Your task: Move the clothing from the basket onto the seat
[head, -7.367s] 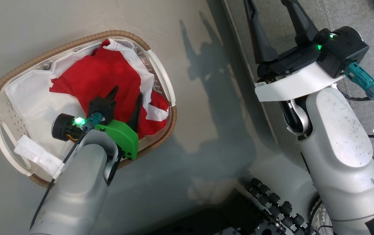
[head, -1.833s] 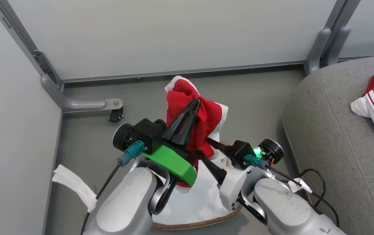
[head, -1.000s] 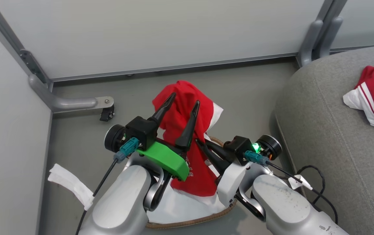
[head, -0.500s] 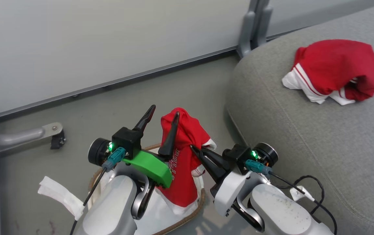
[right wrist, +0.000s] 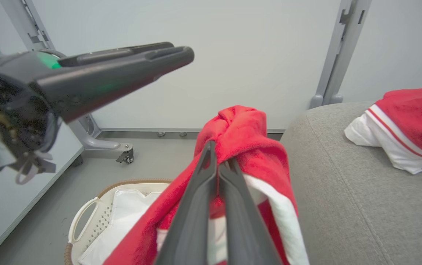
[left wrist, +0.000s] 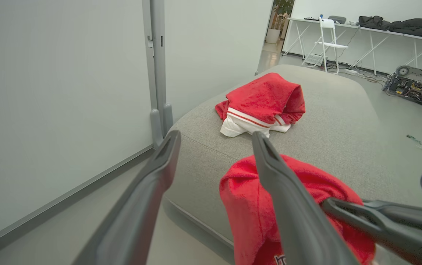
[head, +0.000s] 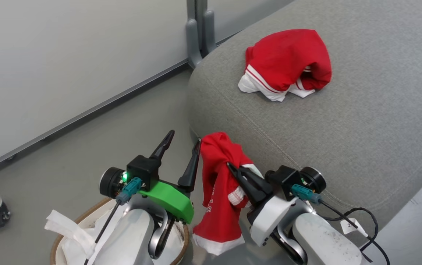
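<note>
Holding the clothing (head: 216, 213) at lower centre in my tightly closed right fingers (head: 245, 178), left fingers (head: 192, 162) spread wide and empty beside it, I should raise it over the rounded edge of the seat (head: 361, 129) before letting go.

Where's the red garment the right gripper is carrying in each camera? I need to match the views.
Head view: held garment hangs lower centre, pinched by the right gripper.
Left wrist view: held garment, lower centre-right.
Right wrist view: held garment, centre, draped over the right gripper.
Shared landmark: the other red garment lying on the sofa.
</note>
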Controlling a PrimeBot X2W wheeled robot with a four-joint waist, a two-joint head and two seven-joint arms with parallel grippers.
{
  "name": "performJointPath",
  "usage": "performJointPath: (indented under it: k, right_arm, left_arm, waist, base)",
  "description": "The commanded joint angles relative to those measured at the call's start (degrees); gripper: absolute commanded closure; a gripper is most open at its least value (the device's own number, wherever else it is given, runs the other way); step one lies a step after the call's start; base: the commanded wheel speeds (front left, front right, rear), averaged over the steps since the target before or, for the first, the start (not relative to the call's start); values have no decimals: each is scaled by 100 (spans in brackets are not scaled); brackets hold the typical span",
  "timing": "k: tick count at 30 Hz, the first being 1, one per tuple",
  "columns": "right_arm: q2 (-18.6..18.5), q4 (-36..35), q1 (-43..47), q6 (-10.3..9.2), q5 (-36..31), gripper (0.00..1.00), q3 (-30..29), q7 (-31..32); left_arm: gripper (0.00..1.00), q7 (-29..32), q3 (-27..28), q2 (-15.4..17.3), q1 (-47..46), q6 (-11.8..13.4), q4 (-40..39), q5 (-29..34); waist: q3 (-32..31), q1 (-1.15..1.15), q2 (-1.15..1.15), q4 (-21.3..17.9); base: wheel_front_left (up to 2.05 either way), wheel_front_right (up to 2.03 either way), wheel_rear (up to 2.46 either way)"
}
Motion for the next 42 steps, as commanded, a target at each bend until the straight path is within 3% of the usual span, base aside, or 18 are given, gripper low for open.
performJointPath:
  k: [1, 10, 20, 24, 32, 42]
  right_arm:
    - [-13, -71, 117, -8, -93, 100, -132, -11]
    - [-16, -408, 257, -8, -576, 100, -921, -12]
    - [-209, -606, -1158, -8, -1112, 100, -1933, -12]
    - [-499, -389, -1965, -8, -1156, 100, -2156, -11]
    - [-1126, 265, -3251, -8, -1528, 100, -2875, -11]
    - [-1492, 1303, -4062, -8, -2290, 100, -3772, -11]
  left_arm:
    - [0, -5, -52, 14, -26, -23, 48, 39]
    - [0, -5, -460, 5, -234, -27, 141, -174]
    - [0, -4, -424, 199, -234, -29, 103, -103]
    - [0, -5, -370, 311, -250, -29, 32, -35]
    - [0, -5, -624, 502, -654, -28, -114, -9]
    - [0, -5, -956, 745, -1224, -28, -294, -85]
  waist:
    - [-32, 0, 0, -380]
    - [103, 0, 0, -462]
    - [474, 0, 0, -453]
    - [713, 0, 0, -404]
    - [1420, 0, 0, 64]
    - [2426, 0, 0, 592]
  base:
    - [0, 0, 0]
    - [0, 0, 0]
    - [0, 0, 0]
    - [0, 0, 0]
    - [0, 0, 0]
    - [0, 0, 0]
